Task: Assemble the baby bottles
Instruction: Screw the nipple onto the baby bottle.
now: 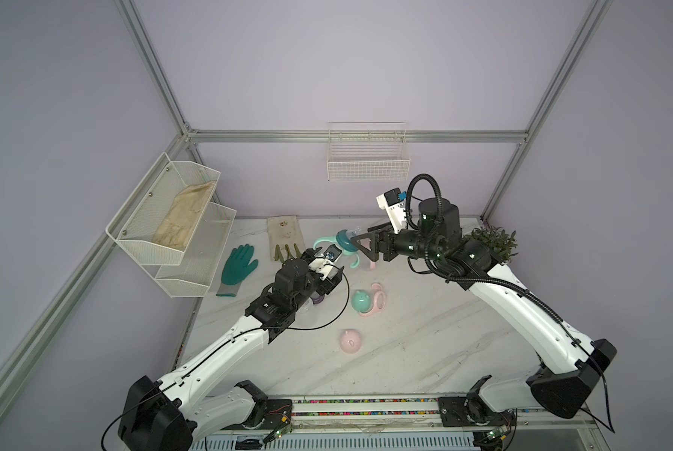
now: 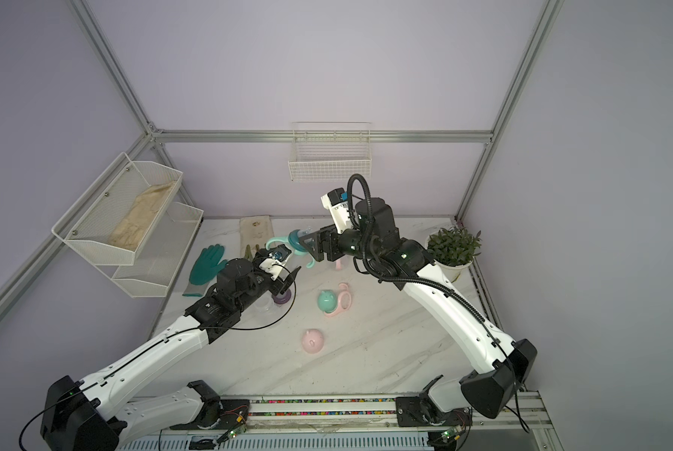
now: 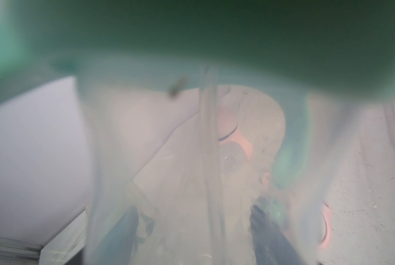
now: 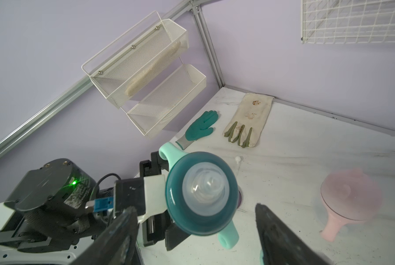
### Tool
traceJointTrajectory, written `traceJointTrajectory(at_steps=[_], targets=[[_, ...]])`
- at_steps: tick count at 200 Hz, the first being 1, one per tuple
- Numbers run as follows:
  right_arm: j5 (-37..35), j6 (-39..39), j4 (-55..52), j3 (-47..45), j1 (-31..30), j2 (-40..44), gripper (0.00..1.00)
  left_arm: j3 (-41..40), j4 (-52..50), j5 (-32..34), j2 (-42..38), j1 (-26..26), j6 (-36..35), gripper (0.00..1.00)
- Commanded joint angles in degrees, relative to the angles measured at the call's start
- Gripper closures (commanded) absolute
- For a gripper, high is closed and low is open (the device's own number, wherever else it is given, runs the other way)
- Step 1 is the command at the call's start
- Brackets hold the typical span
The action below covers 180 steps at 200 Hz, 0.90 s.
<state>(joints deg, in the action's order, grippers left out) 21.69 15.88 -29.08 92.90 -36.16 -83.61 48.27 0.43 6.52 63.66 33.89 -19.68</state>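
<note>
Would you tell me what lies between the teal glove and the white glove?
Only bare table separates teal glove and white glove, clearest in the right wrist view.

White-shelled left arm (image 1: 217, 351) trails a thin black cable (image 1: 342, 298); white-shelled right arm (image 1: 522, 308) wears a ribbed black hose (image 1: 495, 282); joints are black.

A white mesh two-tier wall shelf (image 1: 151, 195) holds a beige fabric glove (image 1: 184, 216) in its upper tier, while on the white marbled tabletop (image 1: 424, 343) a teal rubber glove (image 1: 239, 265) lies beside a cream canvas glove with olive fingers (image 1: 286, 236), a leafy green plant in a white pot (image 2: 454, 246) stands in the far right corner, and a white wire basket (image 1: 368, 166) hangs on the back wall.
</note>
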Motion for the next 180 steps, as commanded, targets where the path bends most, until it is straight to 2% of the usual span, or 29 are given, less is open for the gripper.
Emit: traceJointTrajectory(at_steps=[1, 51, 108, 132, 163, 180], targets=[[1.34, -0.11, -6.55, 3.42, -0.05, -2.82, 0.16, -2.2, 5.17, 0.93, -1.55, 0.21, -2.86, 1.0], [3.59, -0.04, -7.38, 3.69, -0.04, -4.9, 0.13, -3.41, 6.54, -0.54, -2.31, 0.39, -3.87, 1.0], [5.74, 1.64, -5.23, 2.88, -0.05, -6.14, 0.15, -4.48, 8.08, -1.87, -2.3, 0.65, -5.88, 1.0], [5.99, 2.68, -4.03, 2.92, -0.05, -6.65, 0.2, -4.86, 8.62, -1.78, -2.53, 0.77, -6.38, 1.0], [7.37, 3.81, -3.43, 3.0, -0.06, -7.47, 0.37, -5.04, 9.07, -0.94, -2.57, 0.9, -6.7, 1.0], [7.84, 3.9, -3.87, 2.65, -0.05, -7.62, 0.42, -4.97, 9.04, 0.42, -2.58, 0.92, -6.78, 1.0]])
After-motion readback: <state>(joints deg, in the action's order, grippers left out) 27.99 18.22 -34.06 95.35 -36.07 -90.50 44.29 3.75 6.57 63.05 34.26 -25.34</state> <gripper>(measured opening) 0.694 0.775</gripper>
